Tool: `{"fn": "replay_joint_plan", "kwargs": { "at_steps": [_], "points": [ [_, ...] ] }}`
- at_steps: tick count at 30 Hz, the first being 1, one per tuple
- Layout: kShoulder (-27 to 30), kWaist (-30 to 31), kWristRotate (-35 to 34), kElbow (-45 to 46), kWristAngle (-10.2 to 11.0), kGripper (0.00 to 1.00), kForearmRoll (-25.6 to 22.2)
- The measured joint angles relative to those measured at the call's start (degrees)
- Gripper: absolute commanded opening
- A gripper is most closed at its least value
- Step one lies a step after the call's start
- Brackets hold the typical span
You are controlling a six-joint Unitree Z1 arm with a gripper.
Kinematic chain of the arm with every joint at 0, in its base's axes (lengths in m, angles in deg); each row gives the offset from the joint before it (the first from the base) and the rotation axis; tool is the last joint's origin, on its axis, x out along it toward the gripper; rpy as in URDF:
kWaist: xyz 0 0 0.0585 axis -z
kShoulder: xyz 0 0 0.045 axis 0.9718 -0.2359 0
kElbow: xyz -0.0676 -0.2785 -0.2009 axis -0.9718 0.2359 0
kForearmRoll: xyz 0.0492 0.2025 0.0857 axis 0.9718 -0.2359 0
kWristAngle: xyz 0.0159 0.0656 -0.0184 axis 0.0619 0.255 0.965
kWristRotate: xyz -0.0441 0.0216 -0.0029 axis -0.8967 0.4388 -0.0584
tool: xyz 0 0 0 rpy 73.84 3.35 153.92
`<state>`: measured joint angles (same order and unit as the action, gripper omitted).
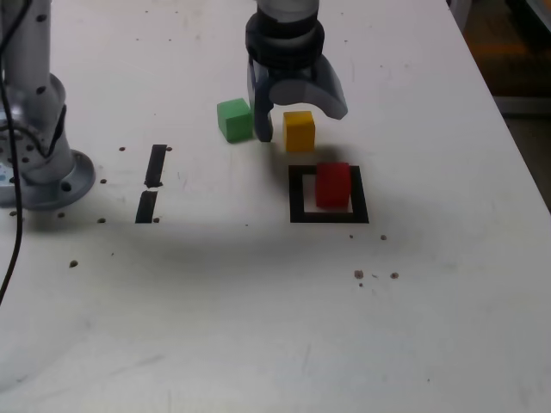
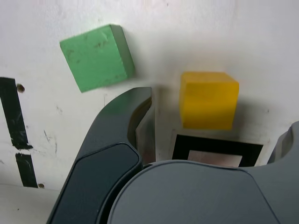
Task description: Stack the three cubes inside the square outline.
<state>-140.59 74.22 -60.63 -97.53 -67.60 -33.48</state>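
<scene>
Red cube placed, two cubes left to stack

My jaws (image 1: 301, 116) hang wide open and empty above the worktop (image 1: 215, 327); the square outline (image 1: 329, 218) holds the red cube (image 1: 332, 186), with the yellow cube (image 1: 299, 132) and green cube (image 1: 234, 120) outside it, unstacked.

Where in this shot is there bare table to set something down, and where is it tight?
In the exterior view, the widest bare patch is the foreground, below the outline and strips. Another lies between strips and outline. It is crowded around the open gripper, by the green and yellow cubes.
</scene>
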Motion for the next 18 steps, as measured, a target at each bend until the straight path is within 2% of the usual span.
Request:
{"fn": "replay_joint_plan", "kwargs": {
  "at_steps": [10,18],
  "points": [
    [-2.29,-2.67,3.05,-0.06,0.17,0.97,1.44],
    [-3.51,-3.74,4.17,-0.06,0.4,0.87,2.06]
  ]
}}
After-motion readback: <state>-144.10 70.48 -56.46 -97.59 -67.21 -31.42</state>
